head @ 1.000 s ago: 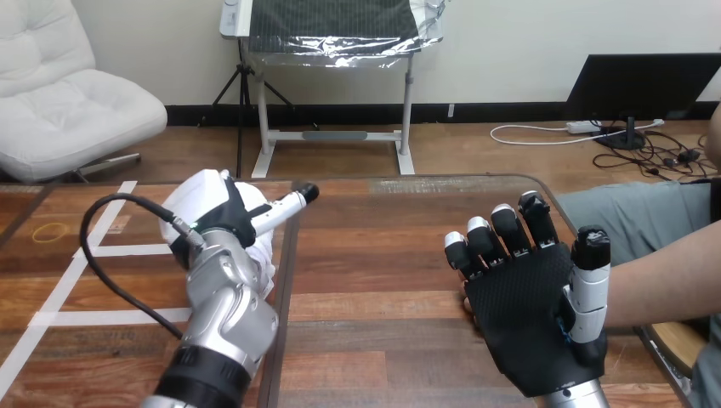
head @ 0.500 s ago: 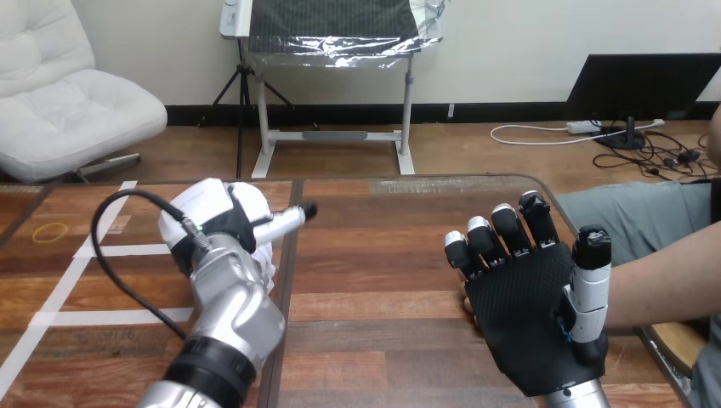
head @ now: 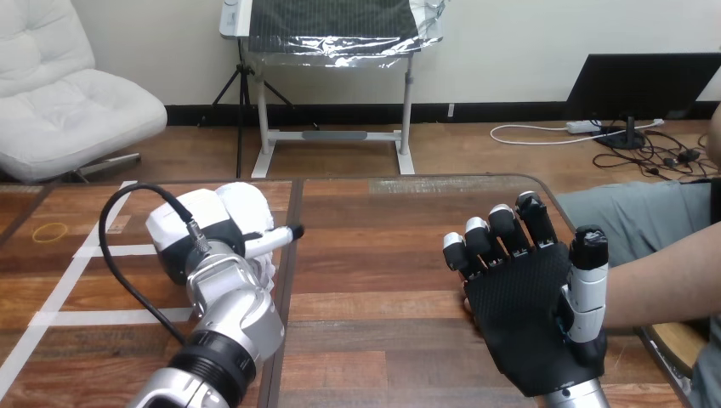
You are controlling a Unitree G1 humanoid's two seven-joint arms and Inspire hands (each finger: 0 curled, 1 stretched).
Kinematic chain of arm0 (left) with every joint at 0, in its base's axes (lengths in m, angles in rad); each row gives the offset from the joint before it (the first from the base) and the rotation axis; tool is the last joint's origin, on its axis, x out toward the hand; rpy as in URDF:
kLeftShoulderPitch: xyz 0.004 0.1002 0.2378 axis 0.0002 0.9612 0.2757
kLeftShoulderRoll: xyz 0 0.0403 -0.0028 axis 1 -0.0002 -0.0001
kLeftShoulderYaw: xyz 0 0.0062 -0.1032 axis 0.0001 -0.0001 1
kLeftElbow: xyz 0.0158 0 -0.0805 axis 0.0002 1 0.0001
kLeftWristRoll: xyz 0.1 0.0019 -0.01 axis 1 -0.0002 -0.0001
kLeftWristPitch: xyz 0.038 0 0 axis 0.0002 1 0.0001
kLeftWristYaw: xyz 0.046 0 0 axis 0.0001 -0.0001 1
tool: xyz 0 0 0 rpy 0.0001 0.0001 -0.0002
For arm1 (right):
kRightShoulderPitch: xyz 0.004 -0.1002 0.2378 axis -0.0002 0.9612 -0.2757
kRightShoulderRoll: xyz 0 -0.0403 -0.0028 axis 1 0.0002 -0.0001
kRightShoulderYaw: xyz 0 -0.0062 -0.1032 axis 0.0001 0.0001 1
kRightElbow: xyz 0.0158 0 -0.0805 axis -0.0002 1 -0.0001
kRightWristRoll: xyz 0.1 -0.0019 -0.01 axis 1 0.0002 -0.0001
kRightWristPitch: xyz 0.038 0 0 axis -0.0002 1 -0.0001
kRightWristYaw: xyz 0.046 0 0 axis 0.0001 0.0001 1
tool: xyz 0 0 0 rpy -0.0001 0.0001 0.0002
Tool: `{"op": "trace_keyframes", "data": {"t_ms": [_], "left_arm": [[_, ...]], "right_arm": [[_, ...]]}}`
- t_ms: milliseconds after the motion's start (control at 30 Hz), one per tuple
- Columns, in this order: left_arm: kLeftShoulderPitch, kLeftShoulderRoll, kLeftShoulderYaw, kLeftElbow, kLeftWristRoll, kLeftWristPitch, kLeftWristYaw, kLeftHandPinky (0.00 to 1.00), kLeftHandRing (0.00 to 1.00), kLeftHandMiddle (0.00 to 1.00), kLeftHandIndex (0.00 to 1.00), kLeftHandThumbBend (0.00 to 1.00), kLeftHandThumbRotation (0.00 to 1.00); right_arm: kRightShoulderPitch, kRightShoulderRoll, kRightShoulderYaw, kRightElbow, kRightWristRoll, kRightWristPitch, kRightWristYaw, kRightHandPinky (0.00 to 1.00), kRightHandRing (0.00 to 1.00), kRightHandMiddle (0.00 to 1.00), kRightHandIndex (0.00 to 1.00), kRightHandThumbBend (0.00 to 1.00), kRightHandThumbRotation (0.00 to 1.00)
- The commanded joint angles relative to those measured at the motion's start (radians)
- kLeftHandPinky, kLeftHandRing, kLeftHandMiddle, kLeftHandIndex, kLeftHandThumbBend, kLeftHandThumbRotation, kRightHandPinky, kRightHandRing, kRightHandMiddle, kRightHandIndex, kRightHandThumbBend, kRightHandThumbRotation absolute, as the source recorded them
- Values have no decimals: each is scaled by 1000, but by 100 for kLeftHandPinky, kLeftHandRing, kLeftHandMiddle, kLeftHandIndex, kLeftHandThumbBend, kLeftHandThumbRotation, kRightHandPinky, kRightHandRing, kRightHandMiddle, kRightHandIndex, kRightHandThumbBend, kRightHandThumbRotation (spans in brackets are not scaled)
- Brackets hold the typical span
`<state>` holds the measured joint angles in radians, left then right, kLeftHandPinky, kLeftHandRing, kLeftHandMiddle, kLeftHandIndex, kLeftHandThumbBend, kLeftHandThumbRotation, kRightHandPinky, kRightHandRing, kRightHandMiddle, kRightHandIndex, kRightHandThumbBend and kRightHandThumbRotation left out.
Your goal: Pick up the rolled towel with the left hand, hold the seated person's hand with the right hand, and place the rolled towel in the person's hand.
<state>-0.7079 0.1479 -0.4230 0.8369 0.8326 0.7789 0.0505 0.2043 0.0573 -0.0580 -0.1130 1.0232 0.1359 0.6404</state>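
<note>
While the robot's left hand (head: 200,242) lies over the white rolled cloth towel (head: 248,202) on the left part of the brown wooden table (head: 374,255), its grip cannot be told. At the table's right edge, the right hand (head: 527,297) is spread loosely, palm up, in front of the person's forearm (head: 663,276).

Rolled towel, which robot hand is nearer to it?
Left. The left hand sits right against the towel, just in front of it; the right hand is far off to its right, by the person's forearm.
</note>
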Motion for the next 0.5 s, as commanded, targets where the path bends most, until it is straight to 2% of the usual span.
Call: {"op": "trace_keyframes", "data": {"t_ms": [0,267,367,467], "left_arm": [[-103,23,-54,56,43,10,31,86,90,94,93,99,94],[-119,25,-80,128,40,1,55,87,90,95,94,97,92],[-132,26,-102,166,47,4,41,87,90,95,94,97,92],[-140,28,-110,196,41,-6,50,87,90,94,94,96,92]], "right_arm": [[-64,50,-15,-3,6,-9,13,30,38,43,44,92,25],[-63,50,-17,-3,-4,-18,16,30,38,43,44,92,26],[-63,50,-19,0,-5,-20,18,30,38,43,44,92,26],[-64,49,-21,2,0,-16,22,30,38,43,44,93,26]]}}
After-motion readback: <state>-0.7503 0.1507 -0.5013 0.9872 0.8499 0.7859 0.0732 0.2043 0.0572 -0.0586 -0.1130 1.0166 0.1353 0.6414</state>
